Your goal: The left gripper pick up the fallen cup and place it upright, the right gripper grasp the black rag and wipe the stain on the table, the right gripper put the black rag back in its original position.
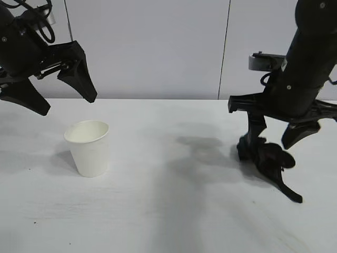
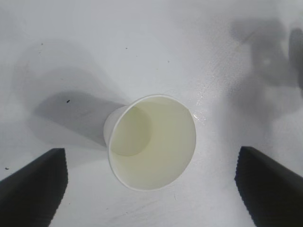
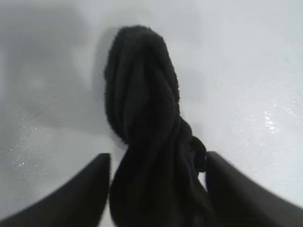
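The white cup (image 1: 89, 147) stands upright on the left part of the table (image 1: 168, 205), mouth up; its inside (image 2: 156, 142) looks bare. My left gripper (image 1: 68, 104) hovers open above it, clear of the rim, with its fingers spread wide in the left wrist view (image 2: 150, 156). At the right, the black rag (image 1: 271, 161) lies bunched on the table, its thin tail trailing toward the front. My right gripper (image 1: 268, 141) is low over it, open, fingers either side of the cloth (image 3: 142, 94) without squeezing it (image 3: 158, 156). No stain is in view.
A pale wall panel with a vertical seam (image 1: 225, 50) runs behind the table's far edge. Grey shadows of the arms fall across the middle of the tabletop (image 1: 202, 147). Bare white surface lies between cup and rag.
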